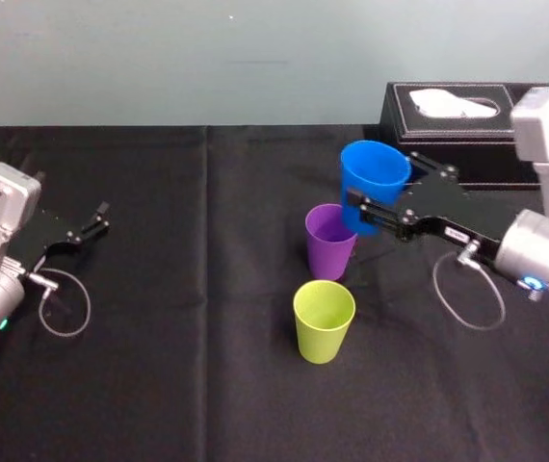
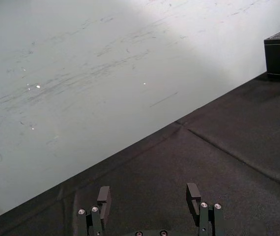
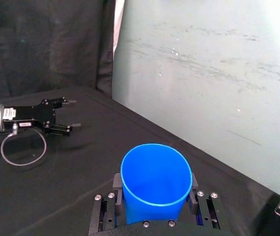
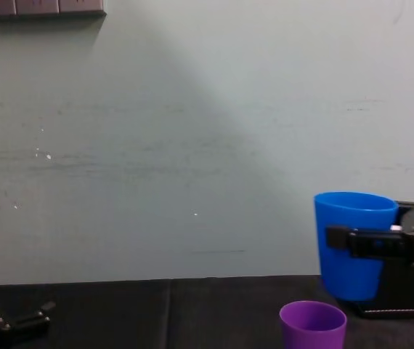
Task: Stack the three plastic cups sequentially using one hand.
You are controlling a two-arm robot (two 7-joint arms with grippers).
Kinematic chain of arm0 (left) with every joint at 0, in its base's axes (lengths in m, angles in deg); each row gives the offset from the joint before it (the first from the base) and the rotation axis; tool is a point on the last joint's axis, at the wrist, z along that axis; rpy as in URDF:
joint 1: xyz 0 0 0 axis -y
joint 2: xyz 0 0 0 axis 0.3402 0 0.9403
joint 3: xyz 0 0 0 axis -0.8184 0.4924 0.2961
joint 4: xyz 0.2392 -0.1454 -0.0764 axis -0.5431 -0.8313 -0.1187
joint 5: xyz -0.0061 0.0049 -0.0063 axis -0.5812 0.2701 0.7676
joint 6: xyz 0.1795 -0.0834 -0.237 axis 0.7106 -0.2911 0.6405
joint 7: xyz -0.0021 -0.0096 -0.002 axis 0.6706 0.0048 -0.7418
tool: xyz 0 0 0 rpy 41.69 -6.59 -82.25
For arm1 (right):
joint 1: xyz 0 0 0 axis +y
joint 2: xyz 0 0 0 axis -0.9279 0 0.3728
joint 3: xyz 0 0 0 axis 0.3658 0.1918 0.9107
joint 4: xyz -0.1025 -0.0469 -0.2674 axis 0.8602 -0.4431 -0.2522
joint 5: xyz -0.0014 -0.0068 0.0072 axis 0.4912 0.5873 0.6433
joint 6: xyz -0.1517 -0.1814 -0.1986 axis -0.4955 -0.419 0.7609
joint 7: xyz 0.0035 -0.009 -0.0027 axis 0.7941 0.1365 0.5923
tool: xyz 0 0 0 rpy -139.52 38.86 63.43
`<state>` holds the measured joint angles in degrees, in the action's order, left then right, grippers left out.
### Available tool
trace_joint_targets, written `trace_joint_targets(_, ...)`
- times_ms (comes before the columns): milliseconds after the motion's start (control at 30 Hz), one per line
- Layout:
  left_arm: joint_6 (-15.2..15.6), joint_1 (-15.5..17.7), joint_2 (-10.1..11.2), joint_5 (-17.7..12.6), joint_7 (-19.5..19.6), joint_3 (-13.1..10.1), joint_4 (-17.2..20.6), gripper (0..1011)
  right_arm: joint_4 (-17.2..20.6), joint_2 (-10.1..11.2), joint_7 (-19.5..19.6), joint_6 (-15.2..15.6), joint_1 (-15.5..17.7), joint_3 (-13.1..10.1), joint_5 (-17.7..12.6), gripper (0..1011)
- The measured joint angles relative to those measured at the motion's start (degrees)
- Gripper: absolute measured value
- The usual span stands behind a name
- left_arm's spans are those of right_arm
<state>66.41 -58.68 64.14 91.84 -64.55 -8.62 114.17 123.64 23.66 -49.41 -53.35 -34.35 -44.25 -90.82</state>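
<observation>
Pinched between the fingers of the right gripper (image 1: 376, 214): a bright blue tapered plastic cup (image 1: 375, 183), upright and mouth up, held clear of the black-clothed table (image 1: 178, 385) right of centre, in front of the black tissue box (image 1: 448, 115). Just left of it and farther off, standing on the cloth: a purple tapered plastic cup (image 1: 329, 241) of like size, also mouth up. From the chest view, blue base about level with the purple rim or barely above it, and off to its right, not over it. Nearer, just apart from the purple one: a yellow-green plastic cup (image 1: 324, 320), upright.

Parked well off on the left side: the left gripper (image 1: 99, 219), fingers spread, holding nothing.

Judged as the first stacking step, with blue bound for purple. Calls for a short shift left and toward the far side to bring the two upright axes into line, probably a little more height to clear the rim, then straight down. Right arm plainly the nearer to all three cups.
</observation>
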Motion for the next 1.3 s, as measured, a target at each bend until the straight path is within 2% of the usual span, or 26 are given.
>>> trace_joint_targets(233,0.0,0.0,0.0,0.0,0.0,0.0,0.0,1011,-4.7,-2.5,-0.3,0.4,-4.7,3.4,1.6,738)
trace_joint_targets(567,0.0,0.0,0.0,0.0,0.0,0.0,0.0,1012,-10.5,-4.9,-1.0,-0.3,-8.2,5.8,2.8,738)
trace_joint_targets(867,0.0,0.0,0.0,0.0,0.0,0.0,0.0,1011,-12.9,-6.0,-1.1,-1.1,-9.1,7.3,4.4,737)
trace_joint_targets(1300,0.0,0.0,0.0,0.0,0.0,0.0,0.0,1012,-14.4,-6.4,-1.5,-1.9,-8.8,7.4,4.9,737)
